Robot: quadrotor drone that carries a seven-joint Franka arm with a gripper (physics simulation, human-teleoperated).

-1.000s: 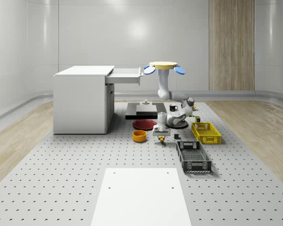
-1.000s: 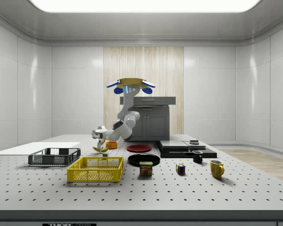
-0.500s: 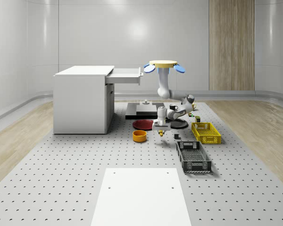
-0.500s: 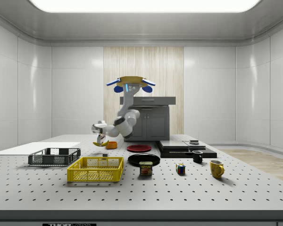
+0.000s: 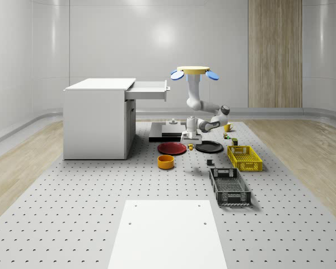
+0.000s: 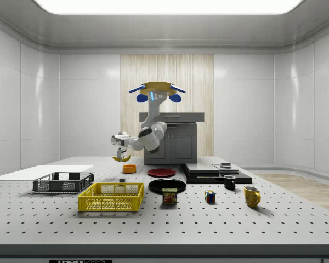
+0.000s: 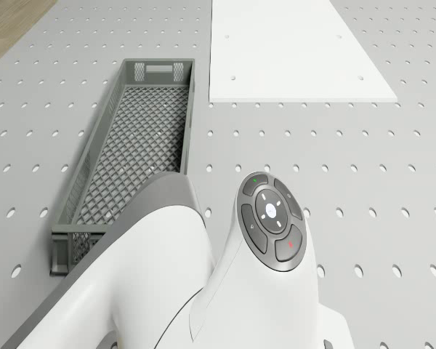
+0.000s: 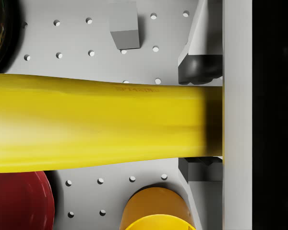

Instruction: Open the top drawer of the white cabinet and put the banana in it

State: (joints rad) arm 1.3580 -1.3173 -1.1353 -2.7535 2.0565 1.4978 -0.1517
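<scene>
The yellow banana (image 8: 105, 122) lies crosswise between my gripper's fingers (image 8: 201, 67), and the gripper (image 8: 201, 120) is shut on it. In the whole-scene view the gripper (image 5: 190, 143) hangs pointing down, holding the banana (image 5: 190, 148) in the air between the red plate (image 5: 172, 148) and black plate (image 5: 209, 147). The side view shows the banana (image 6: 119, 159) above the orange bowl (image 6: 129, 169). The drone (image 5: 193, 70) hovers to the right of the white cabinet (image 5: 98, 117), higher than its top drawer (image 5: 148, 89), which stands pulled open.
On the table are an orange bowl (image 5: 166, 162), a yellow crate (image 5: 245, 157), a grey mesh crate (image 5: 229, 186), a black slab (image 5: 168, 131) and a white sheet (image 5: 168, 232). A small grey block (image 8: 124, 24) lies below the gripper. A mug (image 6: 251, 195), cube and can stand near the side view's front.
The drone has risen and the arm has lifted the banana off the table, carrying it back from beside the orange bowl toward the plates and cabinet.
</scene>
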